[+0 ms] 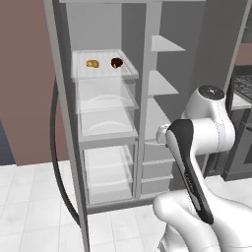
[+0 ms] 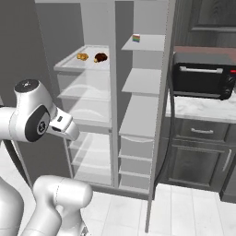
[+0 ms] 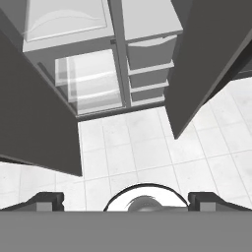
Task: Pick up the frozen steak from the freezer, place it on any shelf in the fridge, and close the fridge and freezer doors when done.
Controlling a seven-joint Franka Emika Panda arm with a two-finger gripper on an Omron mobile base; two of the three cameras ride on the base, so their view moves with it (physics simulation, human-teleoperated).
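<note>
The frozen steak (image 1: 116, 62) (image 2: 100, 57) is a dark reddish-brown lump lying on the top translucent shelf (image 1: 128, 72) (image 2: 69, 66) of the freezer (image 1: 106, 123), the wider compartment. A golden-orange lump (image 1: 92, 63) (image 2: 82, 56) lies beside it. To the right is the narrower fridge (image 1: 160, 88) (image 2: 140, 106) with opaque grey shelves and drawers. Both doors (image 3: 34, 113) (image 3: 206, 64) stand wide open. My gripper (image 3: 127, 201) is open and empty, its fingertips (image 3: 47, 201) far apart. It hangs well back from the cabinet and looks down at the tiled floor before it.
A small coloured cube (image 2: 136, 38) sits on the fridge's top shelf. A dark toaster oven (image 2: 203, 73) stands on the counter (image 2: 198, 108) to the right, over dark cabinets. The left door's curved handle (image 1: 59, 162) sticks out near the floor. White floor tiles (image 3: 147, 152) lie in front.
</note>
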